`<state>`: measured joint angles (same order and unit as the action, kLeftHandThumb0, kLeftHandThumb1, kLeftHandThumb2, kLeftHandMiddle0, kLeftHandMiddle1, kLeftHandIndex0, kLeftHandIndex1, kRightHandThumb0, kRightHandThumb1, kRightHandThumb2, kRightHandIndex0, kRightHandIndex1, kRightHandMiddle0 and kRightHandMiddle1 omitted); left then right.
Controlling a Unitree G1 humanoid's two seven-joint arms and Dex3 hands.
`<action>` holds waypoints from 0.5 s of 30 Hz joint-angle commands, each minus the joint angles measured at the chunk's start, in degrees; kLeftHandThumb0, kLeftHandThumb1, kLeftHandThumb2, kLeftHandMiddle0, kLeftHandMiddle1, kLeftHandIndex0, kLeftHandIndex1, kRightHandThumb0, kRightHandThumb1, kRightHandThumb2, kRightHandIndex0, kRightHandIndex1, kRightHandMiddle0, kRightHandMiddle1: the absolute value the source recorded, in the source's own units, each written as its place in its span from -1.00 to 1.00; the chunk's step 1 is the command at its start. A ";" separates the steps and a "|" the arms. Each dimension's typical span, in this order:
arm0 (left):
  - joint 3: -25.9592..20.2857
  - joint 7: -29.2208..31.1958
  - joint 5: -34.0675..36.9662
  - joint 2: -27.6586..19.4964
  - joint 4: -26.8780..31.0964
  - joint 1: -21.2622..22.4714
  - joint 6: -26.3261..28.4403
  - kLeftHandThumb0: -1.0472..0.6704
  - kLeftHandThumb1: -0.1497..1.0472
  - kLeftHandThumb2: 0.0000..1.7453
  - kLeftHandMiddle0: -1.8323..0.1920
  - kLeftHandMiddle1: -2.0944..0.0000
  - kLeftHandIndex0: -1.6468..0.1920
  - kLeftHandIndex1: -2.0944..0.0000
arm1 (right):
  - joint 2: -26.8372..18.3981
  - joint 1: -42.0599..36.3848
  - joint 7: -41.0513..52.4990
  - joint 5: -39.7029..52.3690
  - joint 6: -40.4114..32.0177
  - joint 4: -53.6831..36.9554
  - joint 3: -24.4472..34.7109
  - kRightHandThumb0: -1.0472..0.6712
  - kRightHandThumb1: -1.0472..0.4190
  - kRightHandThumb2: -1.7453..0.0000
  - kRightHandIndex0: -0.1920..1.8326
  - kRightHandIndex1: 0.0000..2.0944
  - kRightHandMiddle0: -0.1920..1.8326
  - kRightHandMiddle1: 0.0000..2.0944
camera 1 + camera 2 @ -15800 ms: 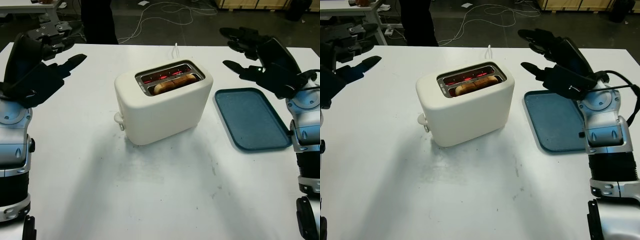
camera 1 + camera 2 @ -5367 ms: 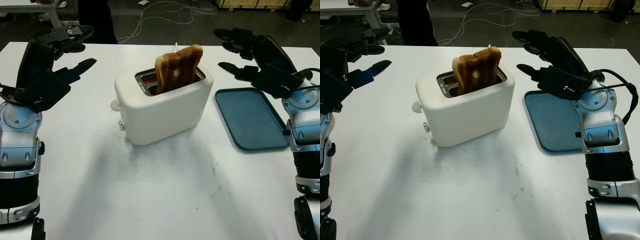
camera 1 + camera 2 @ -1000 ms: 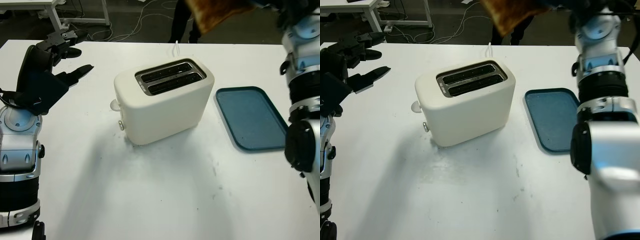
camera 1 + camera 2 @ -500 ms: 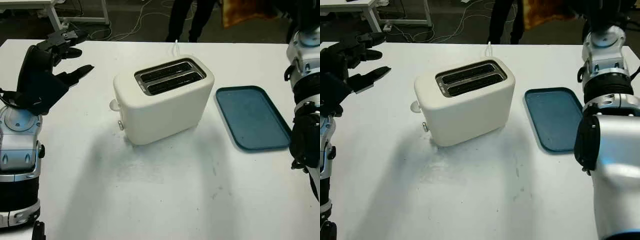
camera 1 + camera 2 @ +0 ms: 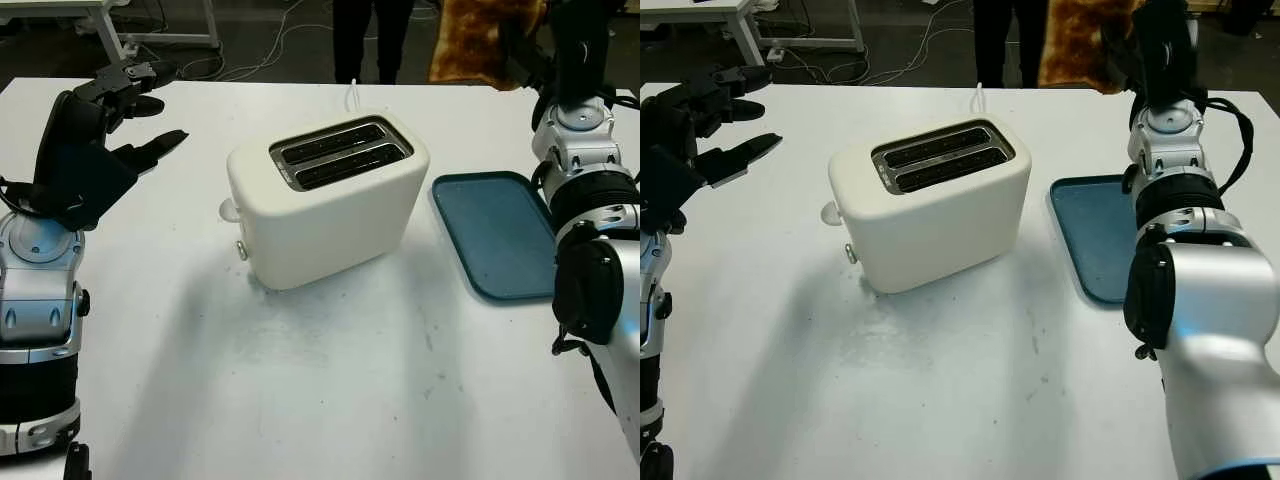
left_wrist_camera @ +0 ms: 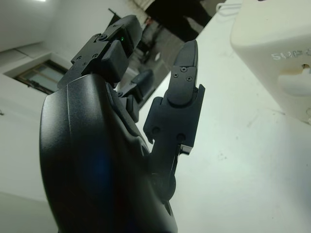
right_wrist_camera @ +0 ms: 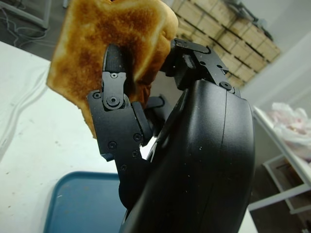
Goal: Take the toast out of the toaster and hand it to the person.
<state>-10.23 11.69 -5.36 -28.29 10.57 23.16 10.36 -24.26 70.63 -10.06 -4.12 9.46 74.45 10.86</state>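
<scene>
toast clamped in raised right robot hand, left robot hand empty, unclenched

Two head cameras, set slightly apart, look forward and down across a white table; both take in the same cream toaster at centre, the blue tray beside it, and both arms rising from the bottom edge. The right eye view sits a little further right, so the toaster shifts left in it. The left wrist camera looks along the left hand from very close, tilted, toward the table edge and one corner of the toaster. The right wrist camera looks up past the right hand at the toast, with the tray below.
</scene>
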 commanded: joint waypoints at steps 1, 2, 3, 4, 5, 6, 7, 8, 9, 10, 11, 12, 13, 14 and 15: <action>-0.08 -0.19 0.05 0.18 0.13 -0.69 0.39 -0.08 0.79 -0.90 0.63 0.18 0.31 0.74 | 1.27 -1.81 0.42 1.09 -0.67 0.78 0.86 0.10 -0.83 0.59 -0.13 0.67 -0.54 0.66; -0.02 -0.24 -0.04 0.20 0.13 -0.69 0.44 -0.08 0.79 -0.90 0.64 0.18 0.31 0.74 | 1.55 -2.28 1.14 1.45 0.14 0.81 1.16 0.14 -0.83 0.59 -0.12 0.67 -0.52 0.66; 0.01 -0.18 -0.02 0.17 0.09 -0.69 0.42 -0.08 0.79 -0.90 0.64 0.18 0.32 0.74 | 1.81 -2.60 1.19 1.68 0.24 0.93 1.35 0.16 -0.83 0.58 -0.11 0.67 -0.51 0.67; -0.03 -0.21 0.03 0.22 0.10 -0.73 0.41 -0.08 0.79 -0.90 0.64 0.18 0.32 0.74 | 2.13 -2.92 1.28 2.21 0.34 1.03 1.86 0.15 -0.83 0.58 -0.13 0.67 -0.56 0.67; -0.07 -0.24 0.05 0.24 0.07 -0.78 0.33 -0.08 0.79 -0.90 0.64 0.18 0.32 0.74 | 2.42 -3.06 0.99 2.55 -0.07 1.13 2.30 0.14 -0.83 0.56 -0.15 0.67 -0.65 0.66; -0.12 -0.23 0.08 0.22 0.12 -0.83 0.32 -0.07 0.79 -0.90 0.64 0.18 0.32 0.74 | 2.66 -3.21 1.02 2.87 -0.25 1.17 2.71 0.14 -0.83 0.55 -0.16 0.67 -0.69 0.65; -0.15 -0.35 0.02 0.26 0.21 -0.88 0.30 -0.07 0.79 -0.90 0.64 0.18 0.32 0.74 | 2.88 -3.35 0.89 3.00 -0.31 1.16 2.92 0.15 -0.83 0.54 -0.16 0.67 -0.69 0.66; -0.19 -0.43 -0.01 0.28 0.28 -0.91 0.30 -0.06 0.79 -0.90 0.64 0.17 0.31 0.74 | 3.02 -3.44 0.75 3.00 -0.32 1.12 2.94 0.15 -0.83 0.53 -0.14 0.67 -0.65 0.66; -0.21 -0.30 0.04 0.18 0.44 -0.97 0.60 -0.06 0.79 -0.90 0.64 0.17 0.31 0.74 | 3.15 -3.48 0.16 2.77 -0.57 1.11 2.70 0.15 -0.83 0.53 -0.11 0.67 -0.60 0.66; -0.27 -0.19 0.20 0.16 0.46 -0.99 0.70 -0.05 0.79 -0.89 0.65 0.18 0.32 0.74 | 3.30 -3.44 -0.49 2.62 -1.14 1.13 2.54 0.14 -0.83 0.54 -0.10 0.67 -0.57 0.66; -0.29 -0.21 0.19 0.15 0.40 -1.03 0.57 -0.05 0.79 -0.89 0.65 0.18 0.32 0.74 | 3.42 -3.43 -0.97 2.58 -1.65 1.17 2.49 0.12 -0.83 0.55 -0.11 0.67 -0.55 0.66; -0.28 -0.23 0.15 0.13 0.36 -1.06 0.43 -0.05 0.79 -0.89 0.65 0.18 0.32 0.74 | 3.55 -3.42 -1.43 2.56 -2.11 1.20 2.46 0.10 -0.83 0.55 -0.11 0.67 -0.52 0.67; -0.27 -0.15 0.17 0.05 0.13 -1.07 -0.03 -0.04 0.79 -0.89 0.65 0.17 0.32 0.74 | 3.58 -3.60 -1.41 2.55 -2.23 1.23 2.41 0.09 -0.83 0.55 -0.11 0.67 -0.50 0.67; -0.26 -0.09 0.18 -0.01 0.00 -1.08 -0.30 -0.04 0.79 -0.89 0.65 0.17 0.32 0.74 | 3.57 -3.76 -1.28 2.48 -2.32 1.24 2.30 0.08 -0.83 0.55 -0.12 0.67 -0.49 0.67; -0.26 -0.07 0.19 -0.04 -0.04 -1.08 -0.39 -0.04 0.79 -0.89 0.65 0.17 0.32 0.74 | 3.53 -3.90 -1.04 2.41 -2.40 1.25 2.16 0.06 -0.83 0.55 -0.13 0.67 -0.49 0.67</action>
<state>-10.24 11.61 -5.35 -28.29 10.57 22.84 10.55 -21.12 67.31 -10.99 -1.49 7.89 75.40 13.08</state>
